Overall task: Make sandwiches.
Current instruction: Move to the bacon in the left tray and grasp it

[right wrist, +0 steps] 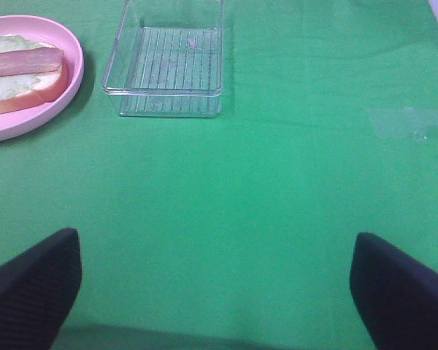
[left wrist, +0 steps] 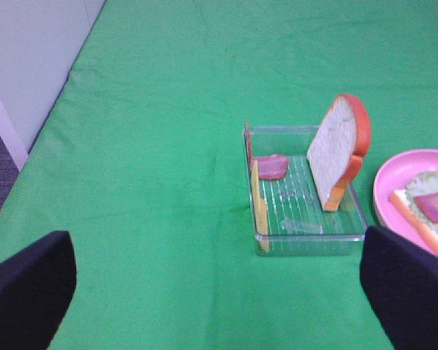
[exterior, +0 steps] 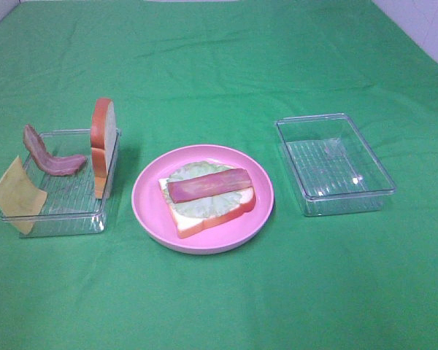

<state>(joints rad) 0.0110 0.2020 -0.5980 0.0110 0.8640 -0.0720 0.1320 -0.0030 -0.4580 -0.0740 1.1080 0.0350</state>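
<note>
Yellow cheese slice [exterior: 17, 195] shows broadside from exterior high, merely edge-on from left wrist.

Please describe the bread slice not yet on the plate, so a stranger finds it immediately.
Start at the clear tray left of the pink plate. The bread slice stands on edge at the tray's side nearest the plate. Unlike the bacon strip and yellow cheese beside it, it is white with an orange crust.

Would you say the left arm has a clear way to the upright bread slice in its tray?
Likely yes: the bread slice stands exposed inside the tray, nothing above it, left fingers open.
</note>
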